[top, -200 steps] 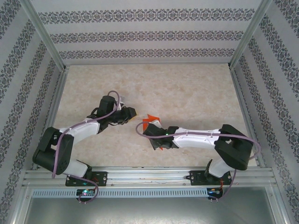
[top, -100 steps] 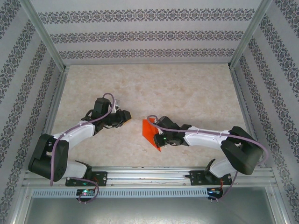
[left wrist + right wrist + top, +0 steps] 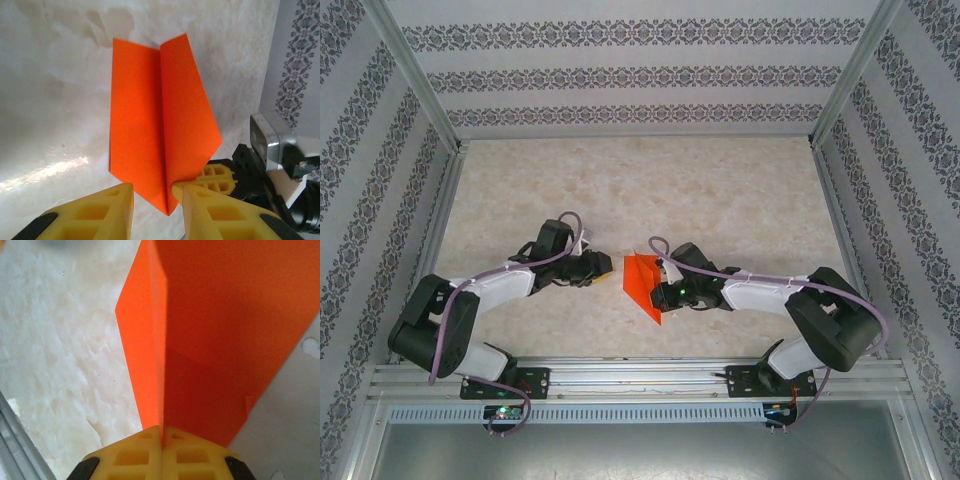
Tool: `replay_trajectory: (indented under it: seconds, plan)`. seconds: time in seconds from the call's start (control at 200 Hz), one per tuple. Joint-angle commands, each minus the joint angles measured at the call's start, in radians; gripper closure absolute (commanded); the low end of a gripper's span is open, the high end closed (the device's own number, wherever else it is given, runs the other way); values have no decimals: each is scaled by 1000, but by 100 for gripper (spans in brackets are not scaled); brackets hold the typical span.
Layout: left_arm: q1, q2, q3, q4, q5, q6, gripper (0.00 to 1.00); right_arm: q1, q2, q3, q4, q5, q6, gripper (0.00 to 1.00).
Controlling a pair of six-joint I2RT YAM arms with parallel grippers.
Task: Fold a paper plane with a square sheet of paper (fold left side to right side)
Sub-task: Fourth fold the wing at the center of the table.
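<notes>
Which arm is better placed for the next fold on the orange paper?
Left, likely. The right gripper is shut on the paper plane at its centre crease, anchoring it. The left gripper is open and free, facing the plane's pointed end.

A robot test booth, like one in a lab, is shown. A pale, stone-look table [image 3: 720,190] is shut in on three sides by walls [image 3: 620,75] covered with flowery striped paper. Shiny metal bars [image 3: 640,375] are fixed along the near edge, and the left arm [image 3: 495,288] and the right arm [image 3: 760,293] are bolted onto them.
</notes>
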Motion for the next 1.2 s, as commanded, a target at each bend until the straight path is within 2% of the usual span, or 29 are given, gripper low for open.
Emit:
replay_trajectory:
  seconds: [0.0, 0.255, 0.595, 0.989, 1.199]
  plan:
    - [-39, 36, 10, 68, -13, -28, 67, -19, 21, -16, 58, -89, 6, 100]
    - [-129, 132, 67, 104, -54, -51, 64, -45, 55, -26, 104, -149, 14, 100]
    - [-180, 222, 135, 100, -80, -57, 61, -55, 74, -28, 121, -163, 16, 100]
    - [-194, 319, 183, 129, -107, -77, 60, -57, 95, -33, 133, -165, 22, 100]
    - [-196, 359, 202, 42, -142, -51, 60, -57, 107, -30, 138, -167, 24, 98]
